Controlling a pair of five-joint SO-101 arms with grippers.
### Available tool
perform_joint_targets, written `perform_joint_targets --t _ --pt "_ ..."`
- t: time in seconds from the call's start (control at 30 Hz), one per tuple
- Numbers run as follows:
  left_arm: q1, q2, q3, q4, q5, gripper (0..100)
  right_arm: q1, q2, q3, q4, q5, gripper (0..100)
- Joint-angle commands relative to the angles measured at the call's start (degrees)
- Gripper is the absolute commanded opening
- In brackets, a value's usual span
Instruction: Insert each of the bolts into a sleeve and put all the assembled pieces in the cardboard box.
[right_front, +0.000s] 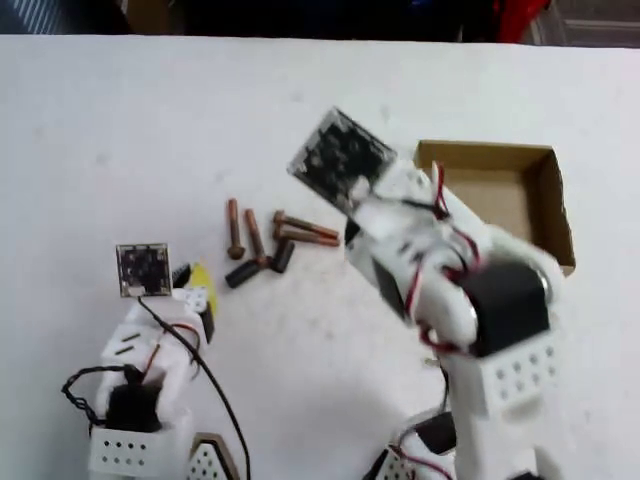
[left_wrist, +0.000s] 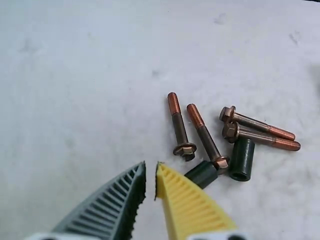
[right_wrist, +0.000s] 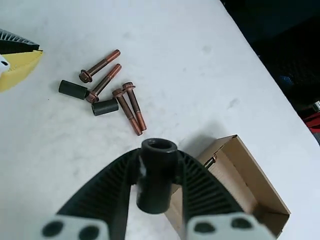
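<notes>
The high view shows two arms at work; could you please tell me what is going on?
The right pincer grips a black sleeve near the cardboard box. The left pincer sits shut and empty near four loose bolts and two more sleeves lying on the table. None of those is assembled yet.

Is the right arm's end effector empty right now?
No, the right end effector grips a black cylindrical sleeve between its fingers.

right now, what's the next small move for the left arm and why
Probably open the left gripper and close it on the nearest bolt: it is shut on nothing just short of the bolts, while the right gripper holds an empty sleeve.
</notes>
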Motion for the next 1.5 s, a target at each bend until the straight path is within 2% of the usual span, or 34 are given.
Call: perform_joint_targets --t 0.0,0.47,0.57,0.7,0.9,1.13,1.4,1.47 --pt "-0.1 -0.5 0.0 0.2 -0.4 7 0.0 -8.3 7.6 -4.3 -0.4 1.7" --pt "-0.1 -0.5 0.0 0.3 -0.5 7 0.1 -35.9 51.3 -30.1 -0.7 1.7" --pt "0.0 -0.5 0.0 0.5 -5.2 7 0.1 -41.0 57.7 -32.4 -0.9 1.7" --pt "-0.1 -0.5 0.0 2.2 -11.5 7 1.3 -46.9 63.4 -34.6 -5.3 1.7" --pt "-0.2 -0.6 0.0 2.0 -11.7 7 6.1 -54.8 70.0 -37.9 -12.9 1.7" --pt "0.0 -0.6 -0.1 3.3 -11.8 8 6.3 -64.0 81.0 -42.0 -13.0 1.7" --pt "0.4 -0.5 -0.1 3.7 -12.1 7 6.3 -64.0 84.4 -44.1 -13.3 1.7" --pt "2.2 -0.5 -0.6 5.5 -14.2 7 6.3 -64.0 85.3 -44.2 -15.9 1.7"
